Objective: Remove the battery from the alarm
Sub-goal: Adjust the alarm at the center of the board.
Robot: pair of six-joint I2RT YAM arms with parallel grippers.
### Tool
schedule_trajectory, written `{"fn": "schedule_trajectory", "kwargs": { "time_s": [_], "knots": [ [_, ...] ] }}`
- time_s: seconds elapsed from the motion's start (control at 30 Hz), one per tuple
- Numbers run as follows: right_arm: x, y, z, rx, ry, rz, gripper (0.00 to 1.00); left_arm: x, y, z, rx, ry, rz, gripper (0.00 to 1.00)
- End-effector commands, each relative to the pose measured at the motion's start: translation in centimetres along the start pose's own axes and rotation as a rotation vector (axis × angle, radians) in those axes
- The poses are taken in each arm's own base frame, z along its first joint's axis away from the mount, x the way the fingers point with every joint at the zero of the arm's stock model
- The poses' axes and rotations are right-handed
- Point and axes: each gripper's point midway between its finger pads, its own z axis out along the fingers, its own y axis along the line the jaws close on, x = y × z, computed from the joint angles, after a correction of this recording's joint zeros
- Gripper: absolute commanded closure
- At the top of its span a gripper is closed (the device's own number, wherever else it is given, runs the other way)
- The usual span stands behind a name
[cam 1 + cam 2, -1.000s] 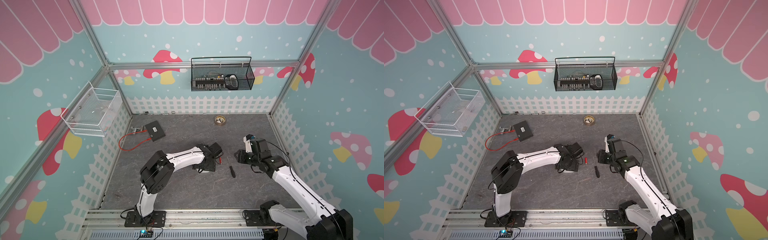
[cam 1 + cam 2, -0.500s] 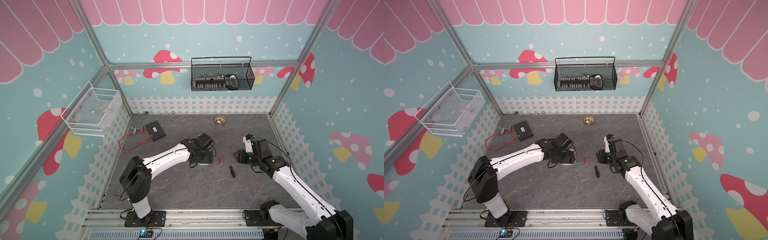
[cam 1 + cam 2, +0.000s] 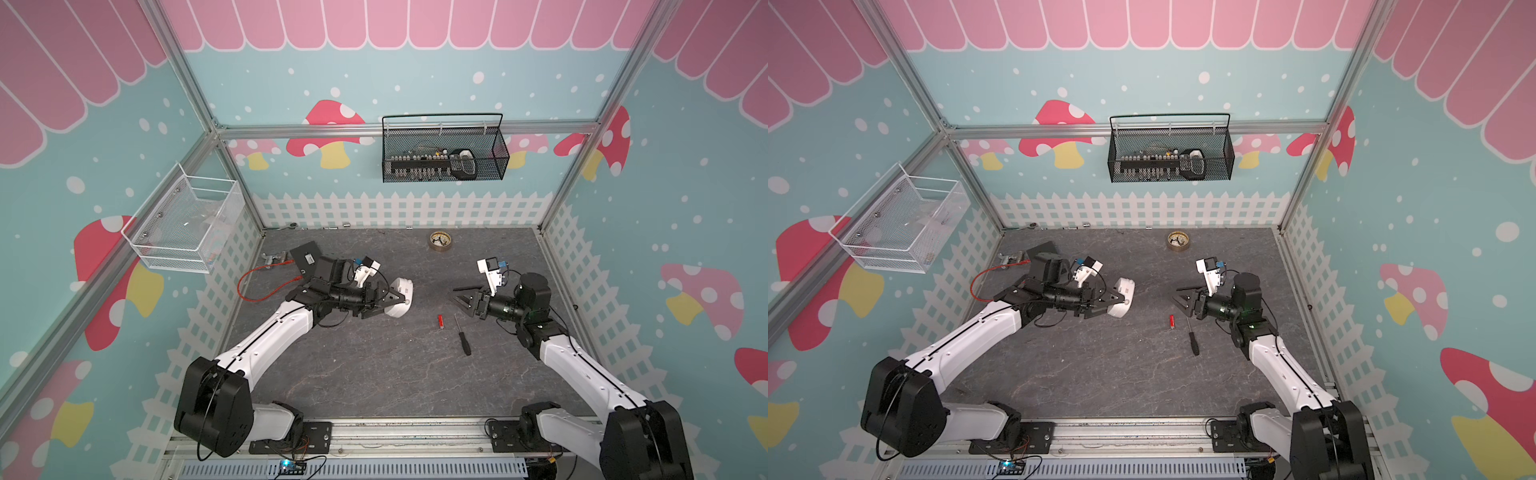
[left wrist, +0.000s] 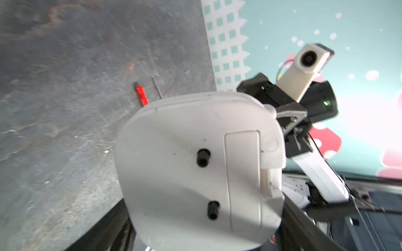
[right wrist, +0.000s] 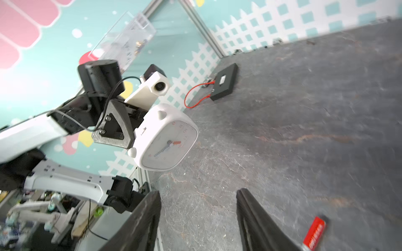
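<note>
Left end effector clamps alarm; right end effector spread, empty. Battery beside screwdriver: likely light, roll-prone; pinch mid-barrel.

I saw a white alarm with one orange hand, a red battery, a black-handled screwdriver, and a grey veined tabletop under teal mushroom-print walls.

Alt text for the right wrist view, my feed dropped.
The left gripper holds the alarm, dial toward the camera. The right gripper is open and empty in front, the red battery lying on the table beside one of its fingers.
</note>
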Motion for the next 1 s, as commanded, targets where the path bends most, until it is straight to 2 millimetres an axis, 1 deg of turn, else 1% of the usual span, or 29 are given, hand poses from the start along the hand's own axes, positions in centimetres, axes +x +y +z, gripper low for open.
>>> {"fn": "schedule_trajectory", "kwargs": {
  "time_s": [0.0, 0.03, 0.07, 0.1, 0.13, 0.17, 0.2, 0.3, 0.4, 0.53, 0.57, 0.6, 0.7, 0.87, 0.97],
  "knots": [
    [-2.0, 4.5, -0.9, -0.187, -0.118, -0.387, 0.35, 1.5, -5.1, -1.9, 0.175, 0.080, 0.168, 0.32],
    [-1.6, 4.6, -1.1, -0.187, -0.139, -0.456, 0.34, 1.9, -5.6, -2.3, 0.191, 0.093, 0.194, 0.33],
    [-1.4, 5.6, -1.8, -0.205, -0.192, -0.574, 0.32, 2.0, -5.9, -2.6, 0.194, 0.095, 0.213, 0.34],
    [-0.7, 6.3, -2.5, -0.217, -0.231, -0.665, 0.27, 2.1, -6.2, -2.8, 0.204, 0.095, 0.232, 0.35],
    [-0.4, 7.0, -2.9, -0.226, -0.262, -0.748, 0.24, 2.5, -6.7, -2.8, 0.228, 0.109, 0.251, 0.35],
    [-0.1, 7.3, -3.2, -0.229, -0.276, -0.820, 0.23, 2.7, -6.8, -2.7, 0.237, 0.117, 0.266, 0.36],
    [0.4, 7.0, -3.0, -0.225, -0.266, -0.861, 0.22, 2.8, -6.7, -2.7, 0.237, 0.121, 0.285, 0.37],
    [1.2, 6.6, -2.5, -0.238, -0.245, -0.929, 0.20, 3.0, -7.1, -2.5, 0.243, 0.143, 0.348, 0.36],
    [1.2, 6.4, -2.1, -0.246, -0.237, -0.997, 0.18, 2.8, -6.9, -1.9, 0.185, 0.164, 0.439, 0.35],
    [1.5, 5.2, -0.5, -0.230, -0.164, -1.056, 0.16, 2.5, -5.9, -0.8, 0.145, 0.206, 0.480, 0.35],
    [1.3, 5.1, 0.0, -0.231, -0.149, -1.076, 0.16, 2.2, -5.4, -0.5, 0.135, 0.217, 0.480, 0.36],
    [1.2, 4.9, 0.3, -0.236, -0.140, -1.088, 0.16, 2.4, -5.6, 0.3, 0.143, 0.246, 0.489, 0.37],
    [0.3, 4.6, 0.9, -0.240, -0.144, -1.133, 0.16, 1.8, -5.0, 1.1, 0.129, 0.270, 0.488, 0.38],
    [-0.3, 3.6, 2.6, -0.318, -0.110, -1.146, 0.15, 1.8, -4.2, 1.8, 0.124, 0.292, 0.462, 0.40],
    [-0.2, 3.2, 3.4, -0.376, -0.088, -1.134, 0.15, 2.0, -4.5, 1.6, 0.125, 0.288, 0.467, 0.40]
  ]
}}
